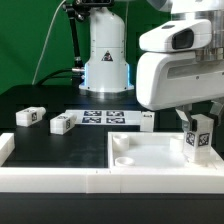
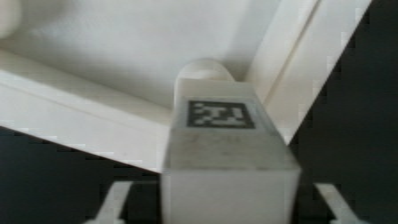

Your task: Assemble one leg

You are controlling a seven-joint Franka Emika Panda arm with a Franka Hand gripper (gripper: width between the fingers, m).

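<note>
Leg (image 1: 199, 138) held upright in the gripper (image 1: 198, 124).
The fingers are clamped on it, tag facing out, at 4 o'clock in the exterior view, over the white panel's (image 1: 150, 152) corner; whether it touches, I cannot tell. Two spare legs (image 1: 30, 117) (image 1: 62, 123) lie at 9 o'clock, beside the marker board (image 1: 105, 117).

You had a large flat white square panel (image 1: 155, 150) lying on the black table (image 1: 60, 148), at the exterior view's right. Two round recesses (image 1: 124, 143) showed near the panel's edge toward the exterior view's left. A raised white wall (image 1: 60, 181) ran along the table's near side, just beside the panel. The marker board (image 1: 103, 117) lay flat farther back. A green backdrop (image 1: 30, 40) closed the scene.
</note>
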